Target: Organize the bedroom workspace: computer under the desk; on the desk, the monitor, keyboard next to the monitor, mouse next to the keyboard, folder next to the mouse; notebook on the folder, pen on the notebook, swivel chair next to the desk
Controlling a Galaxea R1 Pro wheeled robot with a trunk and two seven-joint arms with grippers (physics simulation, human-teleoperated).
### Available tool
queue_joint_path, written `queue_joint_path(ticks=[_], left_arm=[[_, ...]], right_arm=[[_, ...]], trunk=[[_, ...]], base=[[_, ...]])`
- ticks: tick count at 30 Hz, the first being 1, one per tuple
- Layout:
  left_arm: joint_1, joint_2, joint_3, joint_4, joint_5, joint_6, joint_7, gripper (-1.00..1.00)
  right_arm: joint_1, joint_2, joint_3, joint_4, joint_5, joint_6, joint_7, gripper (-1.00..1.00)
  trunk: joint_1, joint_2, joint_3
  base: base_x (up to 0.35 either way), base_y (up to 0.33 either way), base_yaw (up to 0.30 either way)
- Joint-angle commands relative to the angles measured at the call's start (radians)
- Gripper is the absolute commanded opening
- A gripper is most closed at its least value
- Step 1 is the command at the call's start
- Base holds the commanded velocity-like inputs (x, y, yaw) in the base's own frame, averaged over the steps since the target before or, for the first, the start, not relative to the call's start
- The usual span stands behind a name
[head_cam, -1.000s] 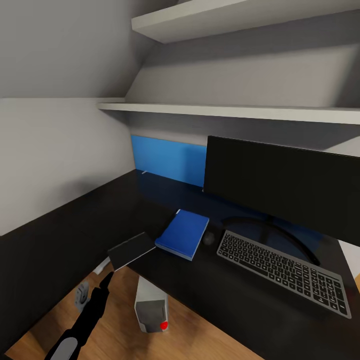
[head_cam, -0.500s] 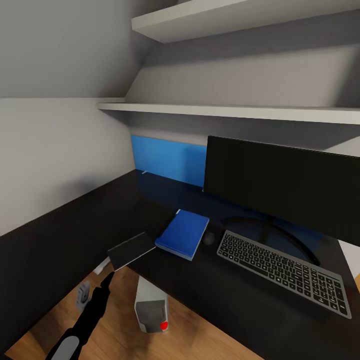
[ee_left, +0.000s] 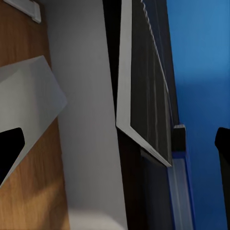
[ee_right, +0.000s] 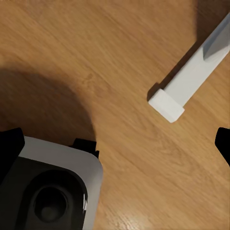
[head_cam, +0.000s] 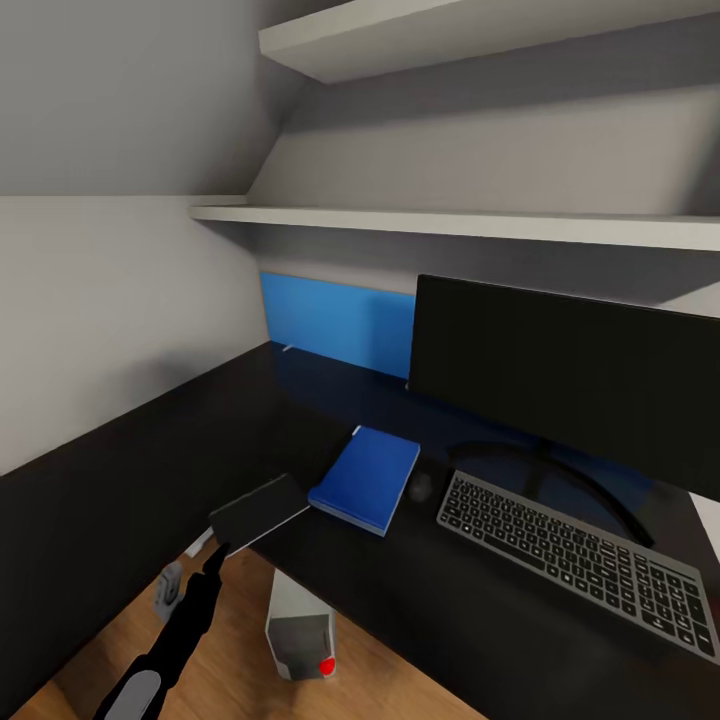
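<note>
The left gripper (head_cam: 222,553), open by the notebook (head_cam: 258,511) at lower left, should centre it flat over the folder (head_cam: 367,477).

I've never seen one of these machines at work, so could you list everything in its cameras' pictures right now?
Desk: one, black top, blue back panel, in the room's corner.
Monitor: one, black, on the desk at the right.
Keyboard: one, silver-grey with black keys, in front of the monitor.
Mouse: one, dark, between keyboard and folder.
Folder: one, bright blue, flat on the desk.
Notebook: one, dark, lying at the desk's edge beside the folder.
Computer: one, grey-white with a red dot, on the wood floor under the desk.
Shelves: two, white, on the grey wall.
Left gripper: one, black, open near the notebook's edge.
</note>
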Motion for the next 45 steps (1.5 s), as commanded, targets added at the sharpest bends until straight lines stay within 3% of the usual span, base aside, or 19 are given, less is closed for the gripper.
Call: queue_joint_path(ticks=[1, 38, 39, 45], left_arm=[[0.0, 0.0, 0.002, 0.0, 0.011, 0.008, -0.004, 1.0], [-0.001, -0.001, 0.0, 0.001, 0.006, 0.007, -0.005, 1.0], [-0.001, -0.001, 0.0, 0.001, 0.006, 0.007, -0.005, -1.0], [-0.001, -0.001, 0.0, 0.001, 0.005, 0.008, -0.005, -1.0]], right_arm=[[0.0, -0.001, 0.004, -0.001, -0.009, -0.002, 0.002, 1.0], [0.0, -0.003, 0.003, -0.001, -0.01, -0.004, 0.002, 1.0], [0.0, -0.003, 0.003, -0.001, -0.009, -0.004, 0.002, 1.0], [0.0, -0.003, 0.003, -0.001, -0.009, -0.004, 0.002, 1.0]], trunk=[[0.0, 0.0, -0.001], [0.0, 0.0, -0.001], [0.0, 0.0, -0.001], [0.0, 0.0, -0.001]], base=[[0.02, 0.0, 0.0], [0.042, 0.0, 0.0], [0.0, 0.0, 0.0], [0.0, 0.0, 0.0]])
